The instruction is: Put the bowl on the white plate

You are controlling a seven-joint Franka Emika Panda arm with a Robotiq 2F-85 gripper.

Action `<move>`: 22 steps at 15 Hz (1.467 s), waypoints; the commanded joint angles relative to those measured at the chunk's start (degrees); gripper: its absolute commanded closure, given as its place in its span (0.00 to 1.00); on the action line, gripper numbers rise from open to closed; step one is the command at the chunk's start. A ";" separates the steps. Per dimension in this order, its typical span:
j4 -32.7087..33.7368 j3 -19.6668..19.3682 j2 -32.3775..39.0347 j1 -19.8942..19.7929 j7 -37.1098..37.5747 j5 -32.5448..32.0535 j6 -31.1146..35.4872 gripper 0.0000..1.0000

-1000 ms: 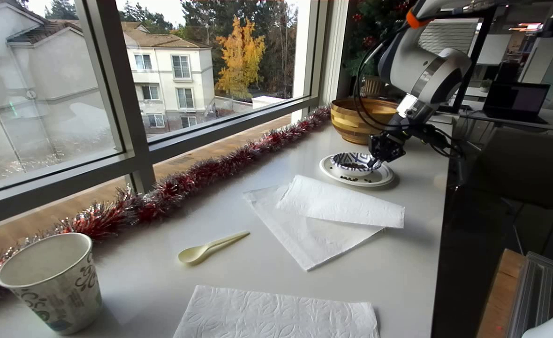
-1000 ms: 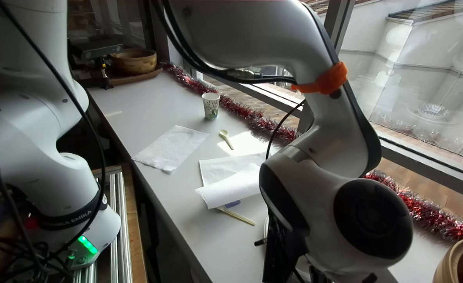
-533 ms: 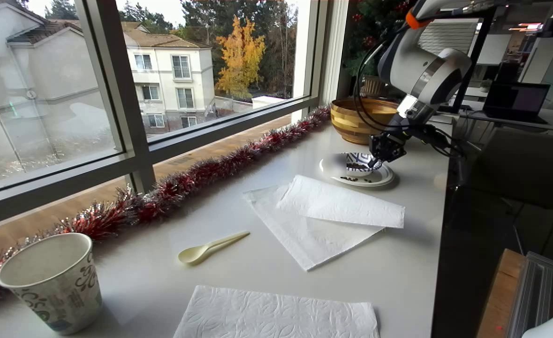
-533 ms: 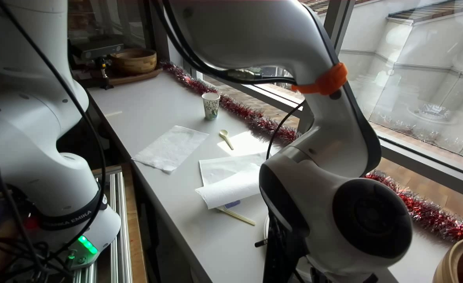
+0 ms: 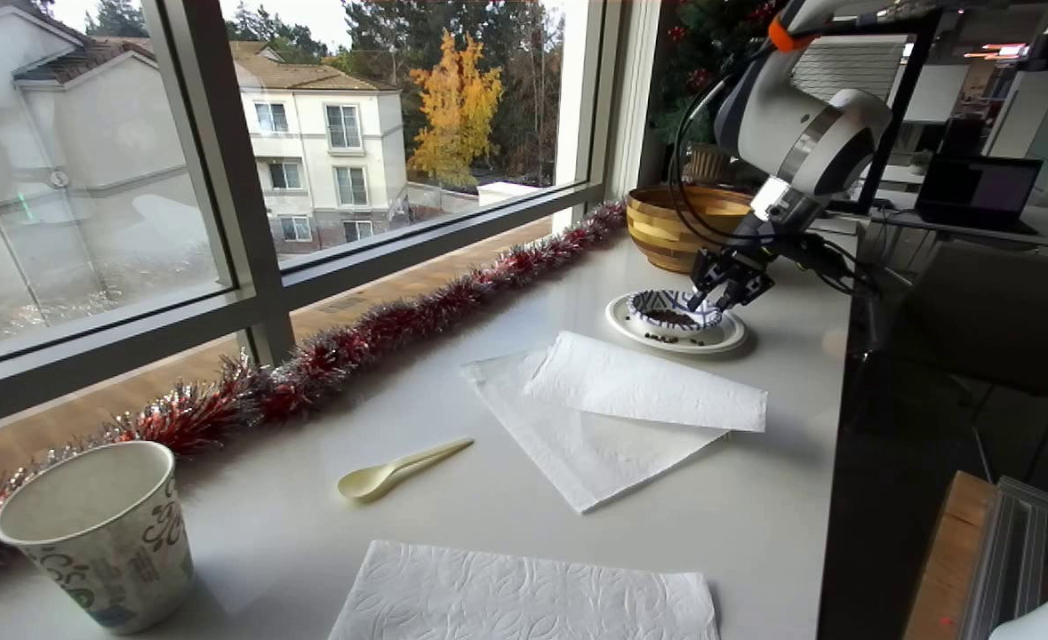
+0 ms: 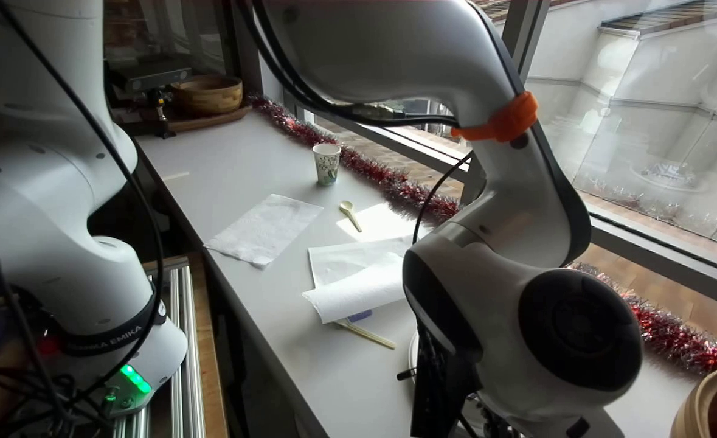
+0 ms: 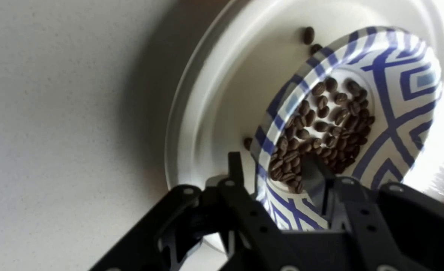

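The bowl (image 5: 666, 313), white with a dark blue pattern, sits on the white plate (image 5: 730, 340) in an exterior view. The wrist view shows the bowl (image 7: 391, 113) with dark coffee beans in it, resting on the white plate (image 7: 210, 101). My gripper (image 5: 712, 304) is open at the bowl's rim. In the wrist view my gripper (image 7: 272, 162) has one finger over the bowl's inside and the other outside the rim, with a gap between fingers and rim. In an exterior view only an edge of the plate (image 6: 413, 353) shows; the arm hides the bowl.
A wooden bowl (image 5: 685, 233) stands close behind the plate. Paper napkins (image 5: 648, 382), a pale spoon (image 5: 381, 480) and a paper cup (image 5: 97, 542) lie or stand on the table. Red tinsel (image 5: 381, 333) runs along the window. Several loose beans (image 7: 308, 35) lie on the plate.
The gripper's fingers have spread apart from the bowl's rim. The bowl stays on the plate, its rim a little differently tilted. The arm has moved very slightly.
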 commanded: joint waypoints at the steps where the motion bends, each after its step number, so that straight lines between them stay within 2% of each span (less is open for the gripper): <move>1: -3.49 -2.56 -4.72 1.92 4.83 -9.03 0.47 0.23; 3: -5.02 -4.36 -7.34 2.82 9.27 -16.95 0.91 0.09; 4: -6.01 -6.45 -9.71 4.16 11.28 -22.06 -0.69 0.01; 5: -6.86 -7.46 -11.81 4.76 11.99 -26.32 -1.34 0.01; 6: -7.48 -10.12 -14.14 7.20 12.07 -30.80 -3.36 0.00; 8: -8.92 -12.06 -19.08 9.79 12.27 -39.51 -3.05 0.00; 10: -9.26 -11.26 -24.50 10.69 13.45 -48.04 -5.05 0.00; 11: -9.02 -7.93 -26.73 9.15 14.10 -51.40 -5.86 0.00; 14: -7.81 -3.97 -31.56 11.33 12.41 -54.26 -9.04 0.00; 17: -5.65 0.13 -33.95 14.74 15.38 -53.60 -12.70 0.00; 19: -2.72 3.29 -34.04 16.50 23.74 -53.54 -18.02 0.00; 22: 0.05 7.38 -33.00 18.97 36.31 -51.94 -18.68 0.00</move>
